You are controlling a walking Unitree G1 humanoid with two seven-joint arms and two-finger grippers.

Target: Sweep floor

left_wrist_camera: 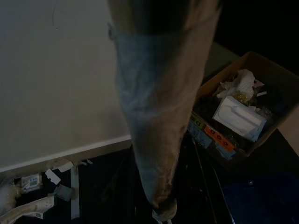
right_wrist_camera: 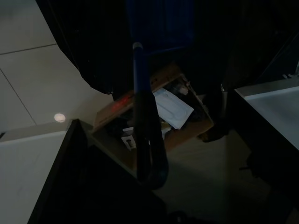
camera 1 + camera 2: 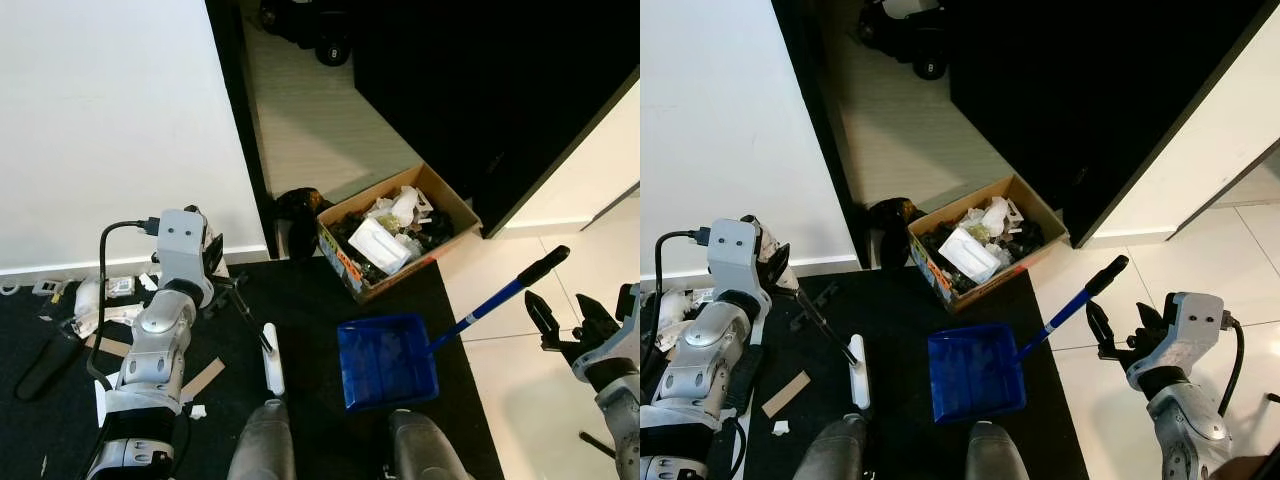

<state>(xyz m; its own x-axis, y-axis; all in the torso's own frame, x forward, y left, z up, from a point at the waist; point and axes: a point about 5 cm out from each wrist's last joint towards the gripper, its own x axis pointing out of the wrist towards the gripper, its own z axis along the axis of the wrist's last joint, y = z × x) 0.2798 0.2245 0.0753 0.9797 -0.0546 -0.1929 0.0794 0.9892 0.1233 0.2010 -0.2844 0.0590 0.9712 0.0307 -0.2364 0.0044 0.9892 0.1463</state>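
The right gripper [image 3: 560, 322] is seen spread open, its fingers apart and just short of the black grip end of the blue-handled dustpan [image 3: 388, 358], nothing held. The left gripper [image 3: 212, 262] is judged clenched on the thin black handle of the white-headed broom [image 3: 271, 357], though the fingers are mostly hidden behind the wrist. The blue plastic pan is set on the dark mat [image 3: 320, 300] just ahead of the robot's feet, the broom head just beside its left edge. Risk one: the propped handle could be knocked over if the open fingers are closed off-centre. Risk two: the open cardboard box of rubbish [image 3: 395, 232], near behind the pan, could be clipped on the lift. Paper scraps [image 3: 118, 287] by the white skirting are well apart from the pan, so a long sweep could scatter them.
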